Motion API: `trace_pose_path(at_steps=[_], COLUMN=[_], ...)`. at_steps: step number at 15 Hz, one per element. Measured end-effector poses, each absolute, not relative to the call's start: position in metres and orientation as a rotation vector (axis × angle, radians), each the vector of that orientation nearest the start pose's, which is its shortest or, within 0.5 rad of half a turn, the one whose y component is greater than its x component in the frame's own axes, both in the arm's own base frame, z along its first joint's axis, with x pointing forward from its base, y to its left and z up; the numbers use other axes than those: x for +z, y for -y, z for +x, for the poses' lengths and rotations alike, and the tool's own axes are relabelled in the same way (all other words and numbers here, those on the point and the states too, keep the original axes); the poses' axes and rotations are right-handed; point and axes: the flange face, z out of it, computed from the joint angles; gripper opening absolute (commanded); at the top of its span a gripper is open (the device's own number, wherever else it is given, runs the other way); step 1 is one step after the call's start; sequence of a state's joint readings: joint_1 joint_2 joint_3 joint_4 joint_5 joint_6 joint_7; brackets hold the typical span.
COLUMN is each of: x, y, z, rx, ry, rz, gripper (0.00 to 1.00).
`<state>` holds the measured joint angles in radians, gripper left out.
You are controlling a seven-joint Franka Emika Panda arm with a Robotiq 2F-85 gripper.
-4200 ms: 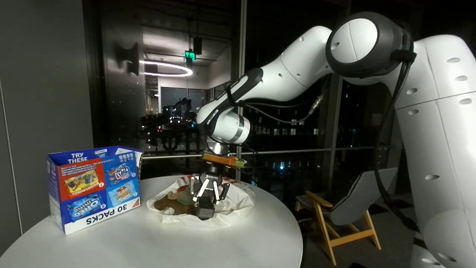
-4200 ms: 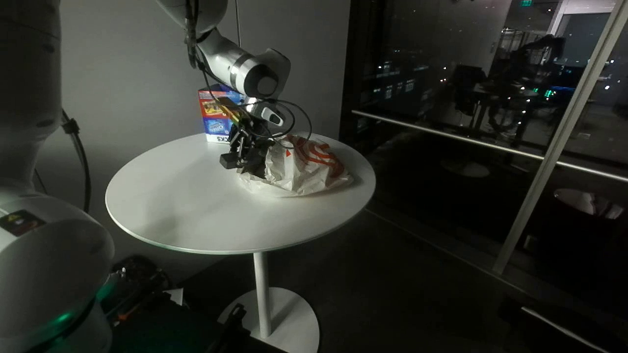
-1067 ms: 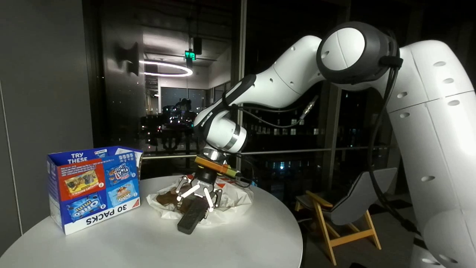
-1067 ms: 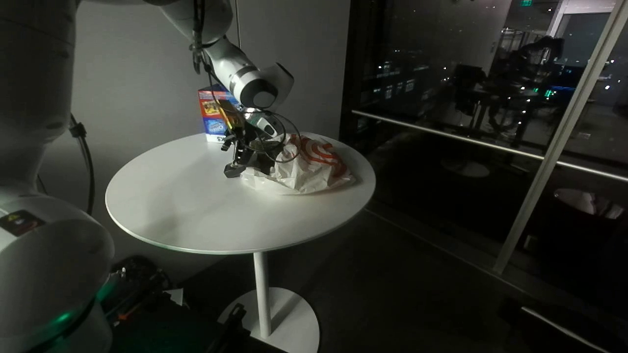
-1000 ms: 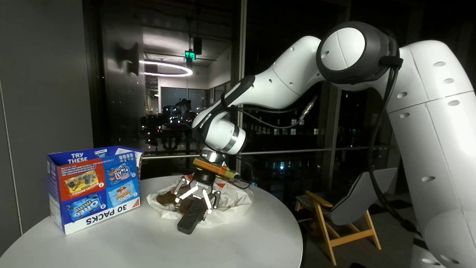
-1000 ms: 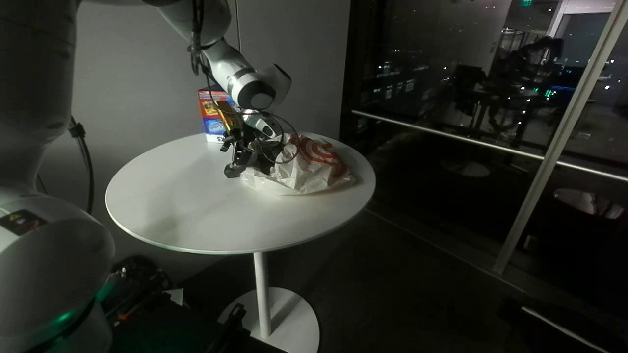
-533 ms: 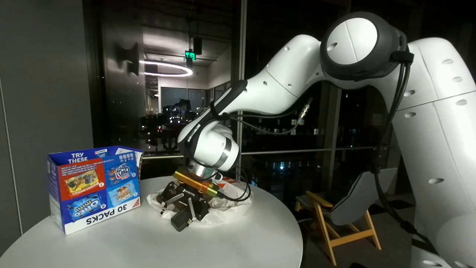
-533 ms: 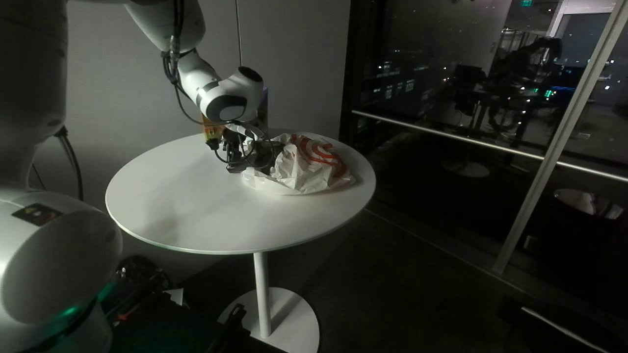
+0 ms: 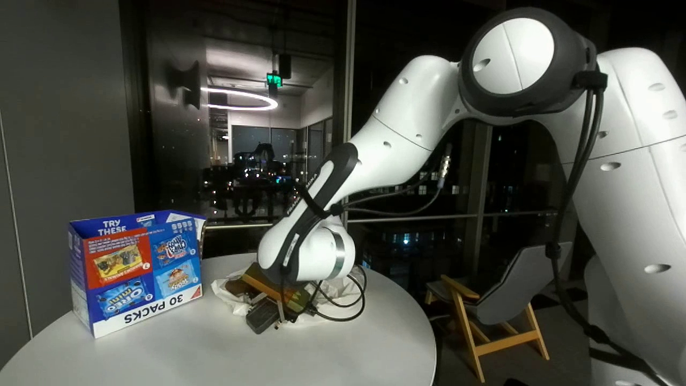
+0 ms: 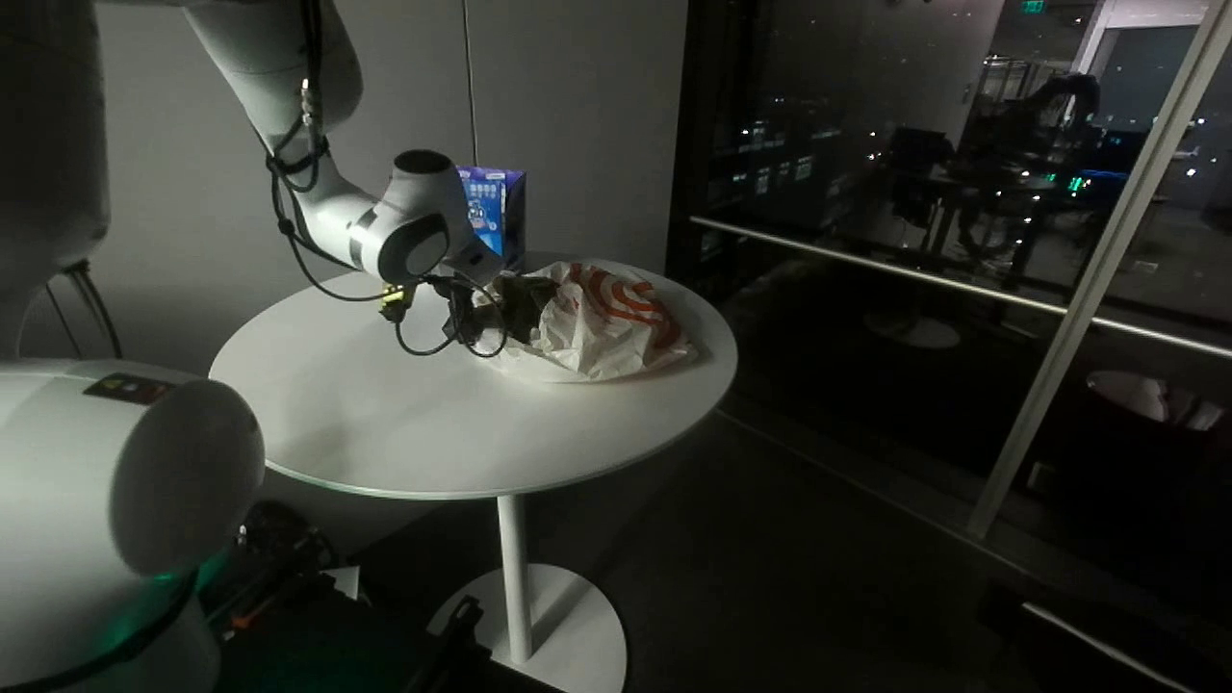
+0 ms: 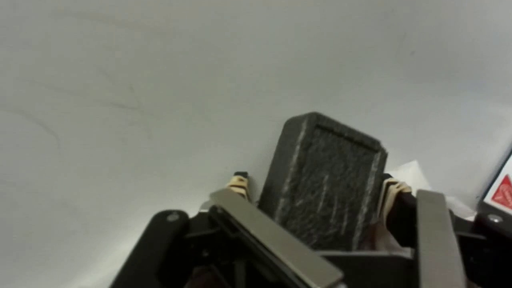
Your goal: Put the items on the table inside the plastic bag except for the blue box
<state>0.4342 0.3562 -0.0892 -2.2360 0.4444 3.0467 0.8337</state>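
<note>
The black gripper (image 11: 315,183) has its fingers spread around the dark rectangular block (image 9: 262,317), just beside the white plastic bag (image 10: 599,345). The blue cardboard box (image 9: 143,279), reading "OREO" and "30 PACKS", stands at left.

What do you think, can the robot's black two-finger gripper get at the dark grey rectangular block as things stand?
Very likely yes: in the wrist view the gripper straddles the block, and nothing covers the block's far end. It is not closed tight on it yet.
</note>
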Motion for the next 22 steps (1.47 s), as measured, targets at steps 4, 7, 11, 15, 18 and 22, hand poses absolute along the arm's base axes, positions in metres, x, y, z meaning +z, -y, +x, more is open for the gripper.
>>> trace_pose_path(at_steps=[4,7,11,15,18,22], x=[0.251,0.253,0.291,0.344,0.35,0.34], y=[-0.151,-0.159,-0.195,-0.176,-0.14,-0.103], z=[0.551,0.546,0.526,0.523,0.533,0.549], rx=[-0.564,-0.52,-0.316,-0.249,-0.253,-0.202], ry=[-1.333,-1.323,-1.121,-1.04,-1.102,-1.155], rz=[-2.515,-2.597,-2.678,-2.684,-2.68,-2.699], gripper=[0.23,0.2,0.17,0.17,0.18,0.18])
